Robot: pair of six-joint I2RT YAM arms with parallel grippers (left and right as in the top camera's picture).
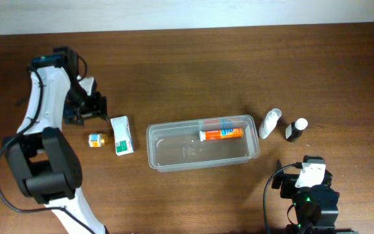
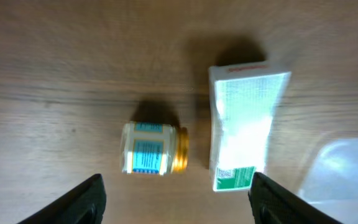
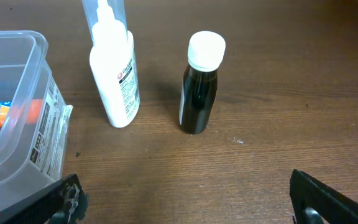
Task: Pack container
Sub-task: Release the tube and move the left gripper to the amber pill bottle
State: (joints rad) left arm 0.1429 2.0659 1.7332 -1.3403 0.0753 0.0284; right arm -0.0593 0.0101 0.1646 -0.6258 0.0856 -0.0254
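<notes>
The clear plastic container (image 1: 167, 155) sits mid-table with an orange tube (image 1: 221, 134) lying in it; its corner shows in the right wrist view (image 3: 17, 106). A small yellow-capped jar (image 1: 96, 140) (image 2: 153, 147) lies on its side left of a white and green box (image 1: 122, 134) (image 2: 241, 127). My left gripper (image 1: 91, 107) (image 2: 176, 199) is open and empty, just behind the jar and box. A white bottle (image 1: 269, 123) (image 3: 114, 74) and a dark bottle with a white cap (image 1: 296, 129) (image 3: 201, 84) stand right of the container. My right gripper (image 1: 304, 179) (image 3: 185, 199) is open and empty, in front of them.
The brown wooden table (image 1: 193, 65) runs to a pale wall edge at the top. The left arm (image 1: 44, 97) reaches in from the left side. Bare wood lies behind the container and between the right gripper's fingers.
</notes>
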